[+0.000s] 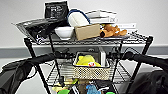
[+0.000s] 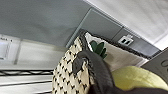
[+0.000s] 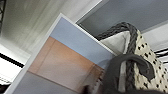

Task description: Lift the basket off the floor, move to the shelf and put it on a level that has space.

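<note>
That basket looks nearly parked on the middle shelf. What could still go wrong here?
The basket sits at the front of the middle tier, so it might tip forward off the edge if an arm nudges it while backing away. Both arms flank it near the loop handles; one could snag on a gripper. The top tier just above is piled with a bowl and a cardboard box that a raised arm might knock down.

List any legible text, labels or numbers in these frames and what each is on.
None can be read.
Black packet on the shelf's top tier: pale print, too blurred.
White box there: dark mark, unreadable.
White label in the left wrist view: small marks, unreadable.
</note>
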Motion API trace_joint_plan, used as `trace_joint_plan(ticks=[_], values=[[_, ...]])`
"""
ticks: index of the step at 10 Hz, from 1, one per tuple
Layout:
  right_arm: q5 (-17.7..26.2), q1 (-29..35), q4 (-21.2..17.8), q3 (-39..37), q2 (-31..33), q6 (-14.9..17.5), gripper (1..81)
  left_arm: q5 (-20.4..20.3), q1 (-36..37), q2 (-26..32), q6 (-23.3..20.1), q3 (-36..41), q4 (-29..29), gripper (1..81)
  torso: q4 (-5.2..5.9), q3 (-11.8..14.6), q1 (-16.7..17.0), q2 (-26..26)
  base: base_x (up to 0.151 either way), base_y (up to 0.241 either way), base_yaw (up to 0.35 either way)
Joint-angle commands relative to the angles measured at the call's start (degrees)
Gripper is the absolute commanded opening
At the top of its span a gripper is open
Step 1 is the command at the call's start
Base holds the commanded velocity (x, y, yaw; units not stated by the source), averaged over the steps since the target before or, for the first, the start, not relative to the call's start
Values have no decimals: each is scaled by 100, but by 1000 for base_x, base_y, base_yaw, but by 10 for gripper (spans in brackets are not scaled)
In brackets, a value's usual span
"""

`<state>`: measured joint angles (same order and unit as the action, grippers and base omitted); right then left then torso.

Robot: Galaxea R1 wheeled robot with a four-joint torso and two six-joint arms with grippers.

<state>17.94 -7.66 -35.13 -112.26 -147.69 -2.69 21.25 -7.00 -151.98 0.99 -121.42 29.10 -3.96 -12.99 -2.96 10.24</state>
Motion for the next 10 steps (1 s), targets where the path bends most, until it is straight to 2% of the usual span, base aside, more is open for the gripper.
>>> trace_joint_plan(ticks=[1, 8, 9, 10], values=[[227, 945, -55, 92, 44, 15, 811, 55, 1187, 115, 24, 188, -1, 811, 0, 0, 0, 0, 0, 0, 0], [183, 901, -90, 522, 378, -12, 811, -7, 985, 238, 42, 329, 52, 811, 0, 0, -2, 0, 0, 0, 0], [192, 901, -90, 531, 387, -11, 811, -7, 985, 255, 42, 330, 70, 10, 0, 0, -2, 0, 0, 0, 0], [192, 901, -90, 566, 413, -12, 811, -7, 985, 299, 42, 364, 78, 10, 0, 0, -2, 0, 0, 0, 0]])
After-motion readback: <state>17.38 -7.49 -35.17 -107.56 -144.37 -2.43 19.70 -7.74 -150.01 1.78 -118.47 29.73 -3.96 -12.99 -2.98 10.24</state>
